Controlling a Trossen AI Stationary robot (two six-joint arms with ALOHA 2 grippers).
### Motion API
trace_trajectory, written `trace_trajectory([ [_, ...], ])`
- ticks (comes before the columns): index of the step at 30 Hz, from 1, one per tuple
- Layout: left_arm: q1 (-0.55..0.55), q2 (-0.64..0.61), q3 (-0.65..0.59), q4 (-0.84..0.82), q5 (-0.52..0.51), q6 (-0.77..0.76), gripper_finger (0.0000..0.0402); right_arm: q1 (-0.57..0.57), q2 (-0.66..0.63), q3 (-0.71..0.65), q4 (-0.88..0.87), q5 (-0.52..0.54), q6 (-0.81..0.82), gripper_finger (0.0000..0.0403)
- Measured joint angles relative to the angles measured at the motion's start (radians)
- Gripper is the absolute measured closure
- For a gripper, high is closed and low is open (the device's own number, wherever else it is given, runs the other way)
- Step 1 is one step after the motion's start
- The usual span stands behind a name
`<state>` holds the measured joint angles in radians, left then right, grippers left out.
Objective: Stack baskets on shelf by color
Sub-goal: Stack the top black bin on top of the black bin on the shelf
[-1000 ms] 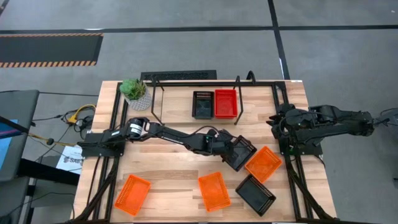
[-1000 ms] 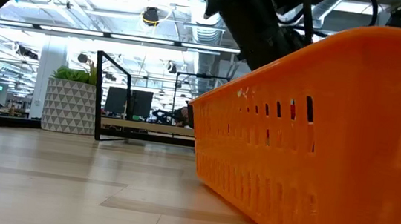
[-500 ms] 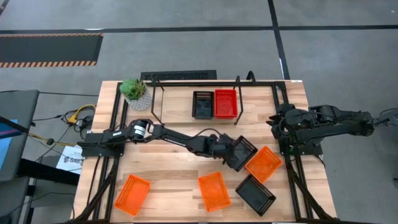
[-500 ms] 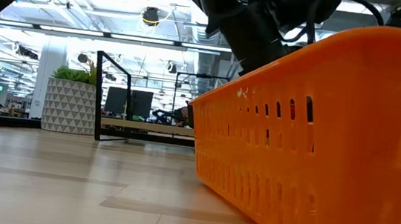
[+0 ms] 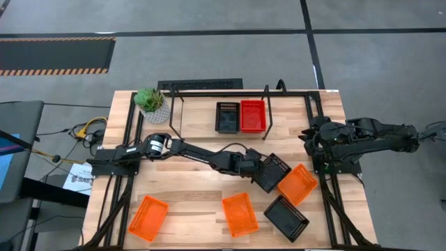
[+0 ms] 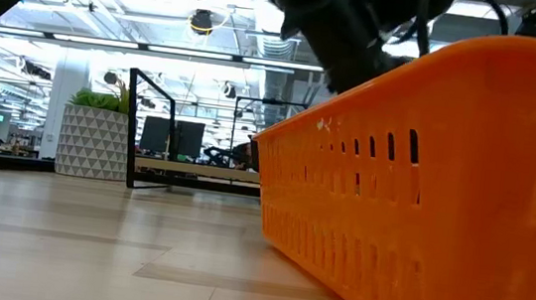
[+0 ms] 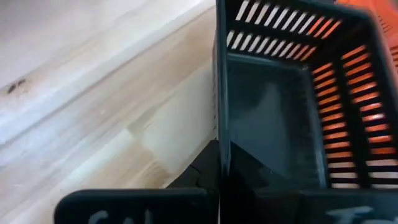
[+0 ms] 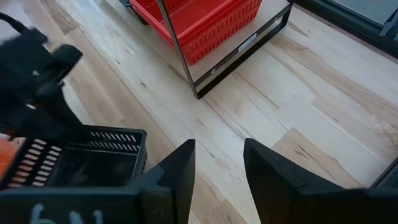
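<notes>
Step in hand: grab of a loose black basket (image 5: pixel 270 171) for the black stack. Left gripper (image 5: pixel 256 169) out at mid-counter, jaws clamped on that basket's near wall; wrist view confirms the thin black rim pinched between them, mesh wall and floor beyond. Basket sits tilted against an orange basket (image 5: pixel 296 184), touching or just beside it.

Shelf (image 5: pixel 182 124) at the back of the counter (image 5: pixel 188 202): 1 black basket (image 5: pixel 227 116) and 1 red basket (image 5: pixel 253 115) side by side on the board, touching. Slot left of the black one bare.

Remaining on the counter: second loose black basket (image 5: pixel 286 218) front right, 2 more orange baskets (image 5: pixel 240 213) (image 5: pixel 148 217) along the front edge. Count inside the shelf stacks not readable from above.

Right gripper (image 8: pixel 217 168) parked at the right edge of the counter, jaws apart, holding nothing.

Next move, judged: lift straight up to clear the orange neighbour without dragging it, swing back to the shelf, square the basket to the black one there, lower to nest. Risk: single-wall pinch, likely to sag or swing on the lift.
</notes>
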<state>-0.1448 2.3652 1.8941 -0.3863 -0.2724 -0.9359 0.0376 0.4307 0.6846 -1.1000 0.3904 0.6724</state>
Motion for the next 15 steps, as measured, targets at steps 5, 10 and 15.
trace_trajectory([
  [5, 0.002, -0.002, 0.113, -0.135, 0.0, 0.0, 0.0401, 0.0, 0.0, 0.0, 0.0, 0.0, 0.0, 0.0243],
  [10, 0.006, -0.003, 0.255, -0.38, 0.002, -0.018, 0.0401, 0.0, 0.0, 0.0, 0.0, 0.0, 0.0, 0.0243],
  [15, 0.011, -0.004, 0.458, -0.629, -0.008, -0.008, 0.0401, 0.0, 0.0, 0.0, 0.0, 0.0, 0.0, 0.0243],
])
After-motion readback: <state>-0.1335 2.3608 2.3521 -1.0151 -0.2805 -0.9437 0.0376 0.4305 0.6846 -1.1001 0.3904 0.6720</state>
